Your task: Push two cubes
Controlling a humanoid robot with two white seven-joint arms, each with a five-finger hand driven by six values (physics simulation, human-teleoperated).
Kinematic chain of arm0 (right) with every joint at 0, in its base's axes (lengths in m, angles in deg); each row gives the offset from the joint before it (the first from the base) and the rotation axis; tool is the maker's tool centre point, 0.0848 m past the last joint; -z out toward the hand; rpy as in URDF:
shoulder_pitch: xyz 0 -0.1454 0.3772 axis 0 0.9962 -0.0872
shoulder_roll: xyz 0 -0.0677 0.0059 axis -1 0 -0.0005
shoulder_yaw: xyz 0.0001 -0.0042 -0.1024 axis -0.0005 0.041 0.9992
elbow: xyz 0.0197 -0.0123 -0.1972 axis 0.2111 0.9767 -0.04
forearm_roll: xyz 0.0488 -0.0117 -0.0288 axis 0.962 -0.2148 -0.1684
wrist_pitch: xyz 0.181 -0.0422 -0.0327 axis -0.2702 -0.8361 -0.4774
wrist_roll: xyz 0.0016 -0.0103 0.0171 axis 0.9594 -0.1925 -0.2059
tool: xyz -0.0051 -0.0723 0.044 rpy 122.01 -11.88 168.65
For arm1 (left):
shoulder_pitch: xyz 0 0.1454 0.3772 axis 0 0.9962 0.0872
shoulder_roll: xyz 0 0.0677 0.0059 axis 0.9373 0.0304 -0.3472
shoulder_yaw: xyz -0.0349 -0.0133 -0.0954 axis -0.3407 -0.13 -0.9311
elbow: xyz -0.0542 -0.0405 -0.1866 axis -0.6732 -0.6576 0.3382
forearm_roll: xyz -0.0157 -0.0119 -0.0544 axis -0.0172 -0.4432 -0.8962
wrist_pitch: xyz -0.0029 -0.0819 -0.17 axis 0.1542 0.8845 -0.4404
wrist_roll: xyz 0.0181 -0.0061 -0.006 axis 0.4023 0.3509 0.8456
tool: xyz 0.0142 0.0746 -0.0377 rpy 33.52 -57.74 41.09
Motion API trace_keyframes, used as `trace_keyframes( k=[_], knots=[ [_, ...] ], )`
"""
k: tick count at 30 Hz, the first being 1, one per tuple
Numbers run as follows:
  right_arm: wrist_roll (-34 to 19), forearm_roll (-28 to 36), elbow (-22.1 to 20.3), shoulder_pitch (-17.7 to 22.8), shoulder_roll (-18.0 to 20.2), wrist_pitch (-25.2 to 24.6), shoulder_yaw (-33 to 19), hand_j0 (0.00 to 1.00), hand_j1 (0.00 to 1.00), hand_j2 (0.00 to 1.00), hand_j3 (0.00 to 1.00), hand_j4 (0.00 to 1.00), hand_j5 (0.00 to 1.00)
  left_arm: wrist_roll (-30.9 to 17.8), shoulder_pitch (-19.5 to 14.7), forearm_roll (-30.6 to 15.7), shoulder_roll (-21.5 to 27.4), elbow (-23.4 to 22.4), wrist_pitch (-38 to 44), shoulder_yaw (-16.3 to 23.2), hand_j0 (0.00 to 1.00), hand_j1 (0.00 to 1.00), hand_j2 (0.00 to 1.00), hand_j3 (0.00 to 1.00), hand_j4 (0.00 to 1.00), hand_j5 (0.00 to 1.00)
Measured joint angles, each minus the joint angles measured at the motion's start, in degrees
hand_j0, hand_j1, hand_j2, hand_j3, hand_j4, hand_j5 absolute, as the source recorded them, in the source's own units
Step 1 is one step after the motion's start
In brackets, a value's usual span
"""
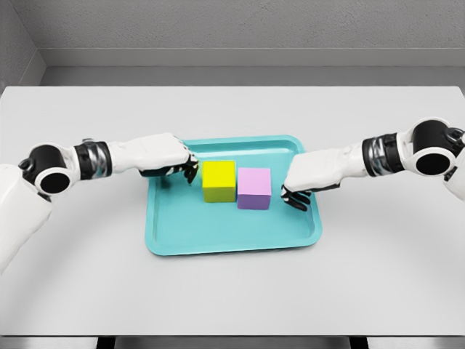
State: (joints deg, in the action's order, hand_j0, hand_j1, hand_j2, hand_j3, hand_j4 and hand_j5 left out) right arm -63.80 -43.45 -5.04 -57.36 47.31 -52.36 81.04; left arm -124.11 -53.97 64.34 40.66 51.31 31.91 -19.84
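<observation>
- Yellow cube (219,180) and pink cube (254,188) sit side by side, touching or nearly so, mid teal tray (232,238).
- Left hand (168,161) just beside yellow's outer face, fingers curled down, holding nothing.
- Right hand (311,182) near pink's outer face, small gap, fingers curled, empty.
- Judgement: press inward level and low (high contact could tip them), both sides evenly.

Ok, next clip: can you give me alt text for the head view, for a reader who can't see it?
A yellow cube and a pink cube sit side by side on a teal tray on a grey table. The left hand is close beside the yellow cube, the right hand close beside the pink one, both with curled fingers holding nothing.
</observation>
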Motion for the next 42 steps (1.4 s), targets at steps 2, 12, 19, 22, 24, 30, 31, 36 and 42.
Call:
trace_keyframes(
  k=[2, 12, 19, 22, 24, 30, 31, 36, 42],
  knots=[
    [0.0, 0.0, -2.6, -0.3, 0.6, 0.0, 0.5, 0.12, 0.12, 0.12, 0.12, 0.12, 0.12, 0.0, -1.5, -0.2, 0.1, -1.1, 0.0, -0.1, 0.35, 0.35, 0.35, 0.35, 0.35, 0.35],
    [0.0, 0.6, -7.0, -0.7, 0.6, 0.0, 1.8, 0.12, 0.12, 0.12, 0.12, 0.12, 0.12, 0.0, -8.1, -1.7, -6.1, -12.2, -0.1, -0.4, 0.35, 0.35, 0.35, 0.35, 0.35, 0.35],
    [0.0, 1.2, -5.4, -0.8, -3.4, 0.0, 4.1, 0.12, 0.12, 0.12, 0.12, 0.12, 0.12, 0.0, -8.7, -1.7, -10.5, -15.9, -0.1, -0.2, 0.35, 0.35, 0.35, 0.35, 0.35, 0.35],
    [0.0, 1.3, -3.5, -0.9, -5.1, 0.0, 4.7, 0.12, 0.12, 0.12, 0.12, 0.12, 0.12, 0.0, -8.6, -1.7, -11.7, -16.7, -0.1, 0.0, 0.35, 0.35, 0.35, 0.35, 0.35, 0.35],
    [0.0, 1.3, -1.9, -1.0, -6.0, 0.0, 4.9, 0.11, 0.11, 0.11, 0.11, 0.11, 0.11, 0.0, -8.5, -1.7, -11.8, -17.0, -0.1, 0.1, 0.35, 0.35, 0.35, 0.35, 0.35, 0.35],
    [-0.2, 3.7, 0.7, -1.2, -7.1, -0.7, 5.1, 0.11, 0.11, 0.11, 0.11, 0.11, 0.11, 0.0, -8.3, -1.7, -11.4, -17.3, -0.1, 0.2, 0.35, 0.35, 0.35, 0.35, 0.35, 0.35],
    [-0.2, 4.0, 0.9, -1.2, -7.1, -0.8, 5.1, 0.11, 0.11, 0.11, 0.11, 0.11, 0.11, 0.0, -8.3, -1.7, -11.4, -17.3, -0.1, 0.3, 0.35, 0.35, 0.35, 0.35, 0.35, 0.35],
    [0.0, 3.6, 1.3, -1.7, -7.1, -0.9, 5.7, 0.12, 0.12, 0.12, 0.12, 0.12, 0.12, 0.0, -8.3, -1.5, -11.5, -17.3, -0.1, 0.4, 0.35, 0.35, 0.35, 0.35, 0.35, 0.35],
    [0.0, 1.5, 0.5, -1.8, -6.5, -0.2, 6.9, 0.12, 0.12, 0.12, 0.12, 0.12, 0.12, 0.0, -8.3, -1.4, -11.5, -17.3, -0.1, 0.4, 0.35, 0.35, 0.35, 0.35, 0.35, 0.35]
  ],
)
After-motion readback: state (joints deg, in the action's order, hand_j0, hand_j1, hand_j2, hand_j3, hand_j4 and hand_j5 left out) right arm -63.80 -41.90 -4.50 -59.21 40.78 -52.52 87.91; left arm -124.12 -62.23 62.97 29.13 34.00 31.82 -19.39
